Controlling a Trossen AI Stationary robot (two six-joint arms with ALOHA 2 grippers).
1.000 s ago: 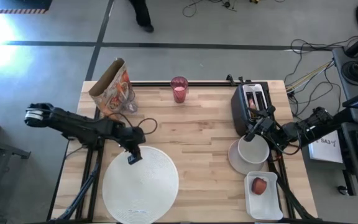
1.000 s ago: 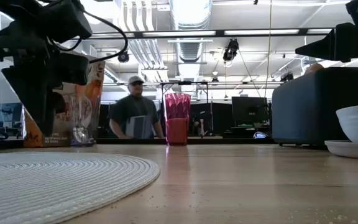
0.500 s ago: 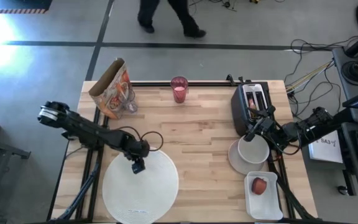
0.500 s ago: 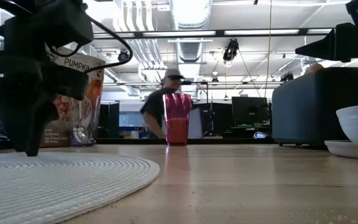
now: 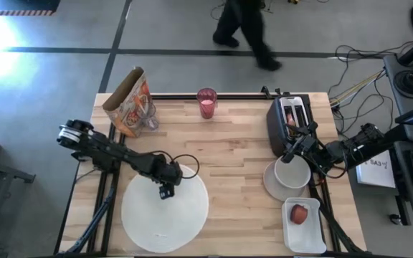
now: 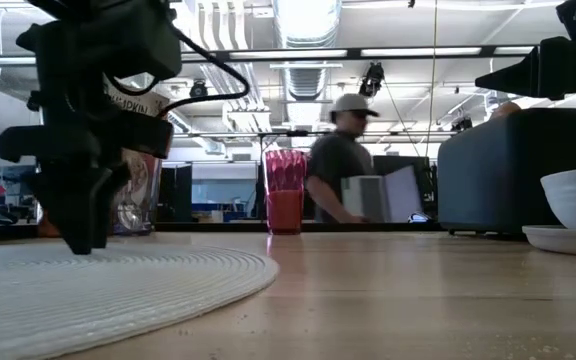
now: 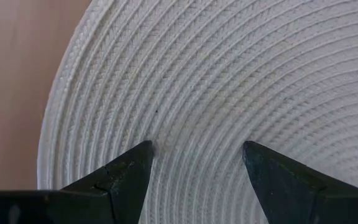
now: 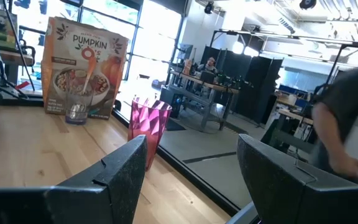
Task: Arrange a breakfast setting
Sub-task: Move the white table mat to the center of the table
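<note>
wooden table (image 5: 228,154) under open workshop lighting, a person (image 6: 353,160) walking past behind it. on the near left part, large round white plate (image 5: 165,212), woven in rings like a mat, lying flat. left gripper (image 5: 165,190) down on the plate's far half, fingers (image 7: 123,174) spread apart with the weave showing between them, pinching nothing. cereal (image 5: 129,100) bag upright at the far left corner, a small clear glass (image 5: 149,122) just beside it. pink tumbler (image 5: 206,103) upright at the far edge, mid-table. black toaster (image 5: 290,123) on the far right. small white bowl (image 5: 292,173) sitting on a white saucer (image 5: 269,183) just in front of the toaster. right gripper (image 5: 290,154) hovering over the bowl's far rim, jaws spread wide, empty. red apple (image 5: 299,213) in the white rectangular tray (image 5: 305,242) at the near right corner.
</note>
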